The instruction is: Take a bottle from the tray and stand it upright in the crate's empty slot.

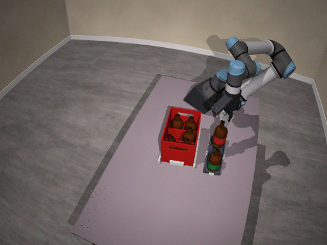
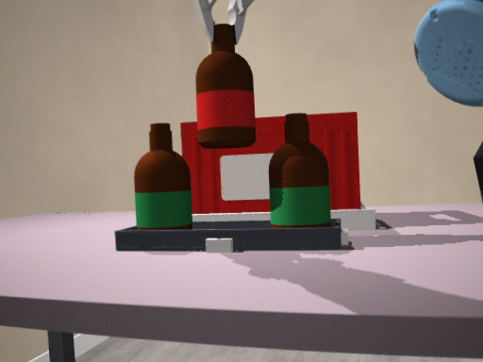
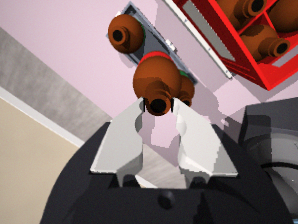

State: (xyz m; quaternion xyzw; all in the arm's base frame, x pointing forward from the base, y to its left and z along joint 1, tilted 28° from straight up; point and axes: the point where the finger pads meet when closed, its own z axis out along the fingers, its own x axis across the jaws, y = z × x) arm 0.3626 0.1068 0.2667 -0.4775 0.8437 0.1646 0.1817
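My gripper (image 1: 224,120) (image 2: 224,35) (image 3: 157,98) is shut on the neck of a brown bottle with a red label (image 1: 220,136) (image 2: 225,108) (image 3: 156,80). The bottle hangs about upright above the dark tray (image 1: 205,170) (image 2: 165,240), clear of it. Two green-label bottles stand in the tray: one at the end away from the arm (image 1: 214,162) (image 2: 162,189) (image 3: 125,34), the other (image 2: 304,203) (image 3: 187,90) at the arm's end, mostly hidden in the top view. The red crate (image 1: 179,154) (image 2: 349,165) holds several brown bottles; its empty slot (image 1: 174,133) is the middle one on the left in the top view.
The crate stands beside the tray, with a narrow gap between them. White blocks (image 1: 176,163) (image 2: 219,244) sit against the feet of crate and tray. The crate's walls rise beside its bottles. The arm's base (image 1: 201,96) is behind the crate.
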